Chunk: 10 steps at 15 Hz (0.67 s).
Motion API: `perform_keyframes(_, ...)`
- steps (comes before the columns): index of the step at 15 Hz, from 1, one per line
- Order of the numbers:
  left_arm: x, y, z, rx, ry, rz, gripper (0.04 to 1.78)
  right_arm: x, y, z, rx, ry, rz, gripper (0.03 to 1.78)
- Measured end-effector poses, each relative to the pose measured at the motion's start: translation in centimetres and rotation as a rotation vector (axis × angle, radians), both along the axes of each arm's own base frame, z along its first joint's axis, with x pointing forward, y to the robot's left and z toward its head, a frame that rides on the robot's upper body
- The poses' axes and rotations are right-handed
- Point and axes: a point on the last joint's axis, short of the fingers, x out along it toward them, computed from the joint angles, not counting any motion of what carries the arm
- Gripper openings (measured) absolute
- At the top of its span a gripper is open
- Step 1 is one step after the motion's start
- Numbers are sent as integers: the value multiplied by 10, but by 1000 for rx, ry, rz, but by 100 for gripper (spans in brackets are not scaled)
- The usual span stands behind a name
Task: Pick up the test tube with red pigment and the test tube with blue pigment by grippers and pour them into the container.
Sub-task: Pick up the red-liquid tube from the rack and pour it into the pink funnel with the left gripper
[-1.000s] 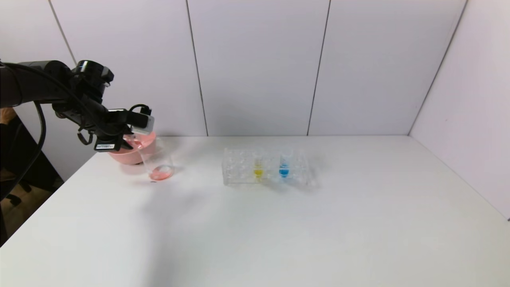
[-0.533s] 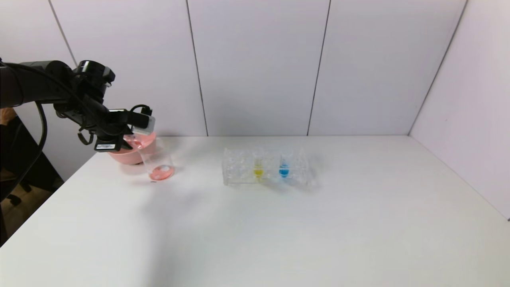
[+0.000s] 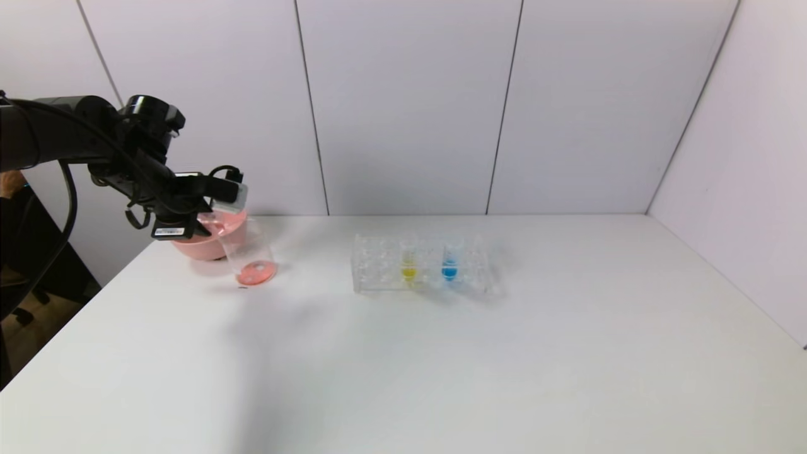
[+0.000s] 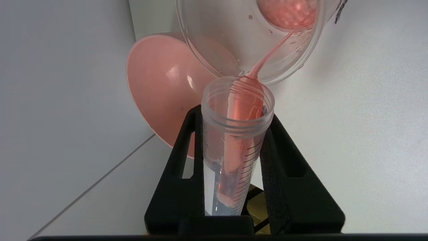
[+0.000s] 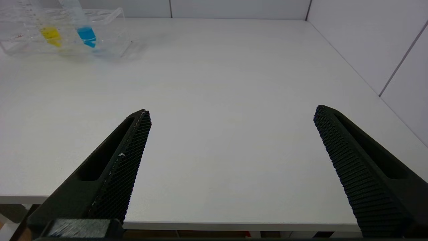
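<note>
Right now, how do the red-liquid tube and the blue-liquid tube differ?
The clear tube with red liquid is clamped in the left gripper and tipped, streaming red into the clear glass beaker; the clear tube with blue liquid stands upright in the clear plastic rack, untouched. The red one is still emptying; the blue one keeps its liquid. Both are slim clear tubes.

Left gripper [image 4: 234, 134] clamped, raised at far left; right gripper [image 5: 230, 113] spread wide.

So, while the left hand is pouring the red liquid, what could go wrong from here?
The red test tube mouth sits right at the beaker rim, so the stream may dribble outside onto the table. The left hand could also nudge the beaker toward the pink bowl close behind it.
</note>
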Motion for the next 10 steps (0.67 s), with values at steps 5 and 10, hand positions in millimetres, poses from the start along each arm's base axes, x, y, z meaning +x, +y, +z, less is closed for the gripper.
perform_keyframes(5, 1, -6, 1, 29, -8, 28, 50, 0, 0, 0, 0, 0, 0, 177)
perform_keyframes(10, 2, -10, 2, 31, -21, 28, 50, 0, 0, 0, 0, 0, 0, 177)
